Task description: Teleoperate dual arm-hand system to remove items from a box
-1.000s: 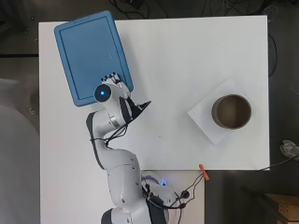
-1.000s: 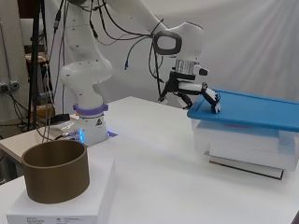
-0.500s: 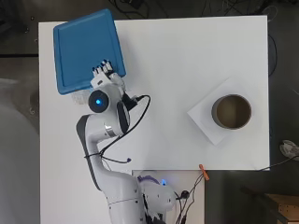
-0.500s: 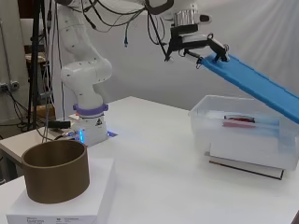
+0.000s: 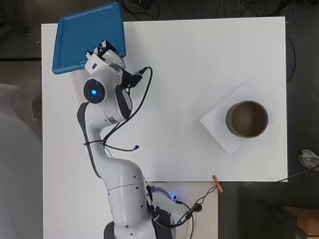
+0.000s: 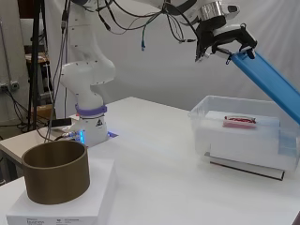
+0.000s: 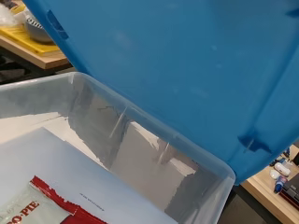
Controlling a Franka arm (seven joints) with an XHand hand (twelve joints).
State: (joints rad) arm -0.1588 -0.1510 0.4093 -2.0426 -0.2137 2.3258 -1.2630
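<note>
Hand (image 6: 225, 41): raised high above the table at the far left corner in the overhead view; fingers curled round the upper edge of the blue lid, gripping it.
Blue lid (image 5: 88, 35): lifted and tilted steeply; upper end in the hand, lower end sloping down past the right side of the box in the side view; underside fills most of the wrist view (image 7: 187, 70).
Box (image 6: 243, 136): clear plastic, uncovered, resting on the white table at the right of the side view; mostly hidden under the lid and arm in the overhead view; its clear rim and wall visible in the wrist view (image 7: 154, 149).
Packet (image 6: 240, 120): red and white, lying flat on a white slab inside the box, near the top; seen close in the wrist view (image 7: 42, 207).
Brown round container (image 5: 247, 119): open-topped, upright, standing on a white flat box (image 5: 217, 130) at the right of the table in the overhead view; well apart from the clear box.
Table (image 5: 199, 59): white, bare between the two groups.
Arm base (image 6: 89, 126): at the left of the side view, blue light glowing at its foot.
</note>
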